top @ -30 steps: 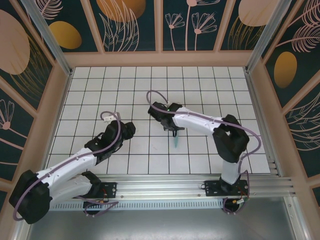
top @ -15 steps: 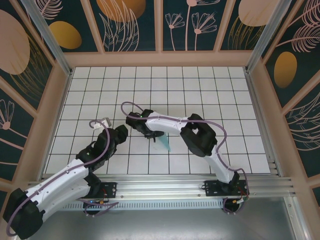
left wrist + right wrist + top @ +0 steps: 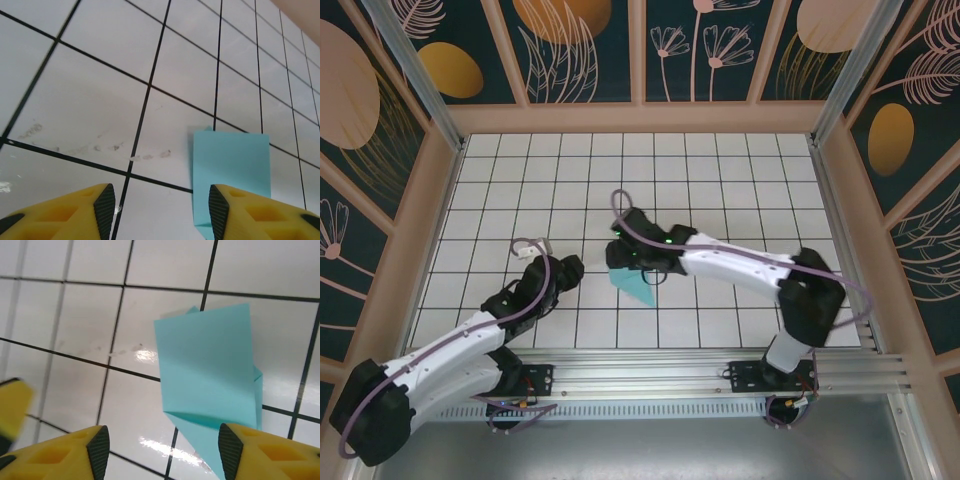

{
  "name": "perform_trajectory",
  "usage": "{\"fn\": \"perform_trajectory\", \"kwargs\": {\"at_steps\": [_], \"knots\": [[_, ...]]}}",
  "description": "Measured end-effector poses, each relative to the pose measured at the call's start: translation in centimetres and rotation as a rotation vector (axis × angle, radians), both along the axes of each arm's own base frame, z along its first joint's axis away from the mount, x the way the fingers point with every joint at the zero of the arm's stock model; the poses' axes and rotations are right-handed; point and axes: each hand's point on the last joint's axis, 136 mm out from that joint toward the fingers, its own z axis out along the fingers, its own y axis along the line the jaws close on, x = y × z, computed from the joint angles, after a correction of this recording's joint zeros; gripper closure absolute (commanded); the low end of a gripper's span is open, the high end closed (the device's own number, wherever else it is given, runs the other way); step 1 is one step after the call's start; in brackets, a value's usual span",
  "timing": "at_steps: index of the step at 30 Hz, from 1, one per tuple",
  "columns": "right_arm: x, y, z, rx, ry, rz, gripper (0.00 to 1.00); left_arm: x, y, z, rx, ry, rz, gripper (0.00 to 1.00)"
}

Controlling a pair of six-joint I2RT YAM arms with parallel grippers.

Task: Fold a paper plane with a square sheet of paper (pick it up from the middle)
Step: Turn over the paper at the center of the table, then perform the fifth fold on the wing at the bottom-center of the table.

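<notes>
White tiled table (image 3: pixel 720 170), creased turquoise paper (image 3: pixel 207 375), lower tip cut off

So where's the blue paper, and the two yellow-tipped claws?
Turquoise paper (image 3: pixel 207 365): right wrist view, its middle.
Left gripper (image 3: pixel 161 212): left wrist view, midway between fingertips.
Right gripper (image 3: pixel 162 452): right wrist view, midway between fingertips.

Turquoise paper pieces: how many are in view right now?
1. One folded turquoise paper sits on the white tiles near the table's middle, below the open right tool and just ahead of the left tool. The arms could hide others.
</notes>
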Motion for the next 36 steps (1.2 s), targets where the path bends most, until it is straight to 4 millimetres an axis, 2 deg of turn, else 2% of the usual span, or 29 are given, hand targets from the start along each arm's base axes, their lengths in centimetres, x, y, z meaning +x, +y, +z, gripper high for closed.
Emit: {"fn": "perform_trajectory", "kwargs": {"at_steps": [2, 3, 5, 8, 11, 15, 19, 25, 36], "knots": [[0.6, -2.0, 0.2, 0.099, 0.014, -0.031, 0.56, -0.1, -0.7, -0.7, -0.001, 0.026, -0.032, 0.44], [0.8, -3.2, -0.2, 0.140, 0.028, -0.047, 0.65, -0.1, -1.1, -1.0, -0.003, 0.039, -0.048, 0.44], [0.8, -5.0, -1.4, 0.195, 0.064, -0.063, 0.76, -0.1, -1.8, -1.7, -0.008, 0.069, -0.076, 0.44], [-0.6, -5.6, -3.2, 0.233, 0.129, -0.021, 0.85, 0.0, -3.1, -2.3, -0.025, 0.107, -0.119, 0.44], [-1.8, -4.8, -3.3, 0.281, 0.165, 0.044, 0.86, 0.2, -4.5, -2.9, -0.044, 0.140, -0.159, 0.44], [-2.2, -3.6, -2.8, 0.339, 0.175, 0.098, 0.87, 0.4, -5.6, -3.6, -0.057, 0.177, -0.192, 0.44], [-2.3, -2.9, -4.7, 0.335, 0.225, 0.119, 0.88, 0.6, -6.5, -3.7, -0.078, 0.187, -0.213, 0.43], [-2.5, -2.9, -8.1, 0.291, 0.298, 0.108, 0.88, 0.6, -7.2, -4.1, -0.096, 0.212, -0.231, 0.43], [-1.2, -3.0, -8.9, 0.325, 0.289, 0.095, 0.87, 0.5, -7.7, -4.8, -0.101, 0.245, -0.244, 0.42]]}}
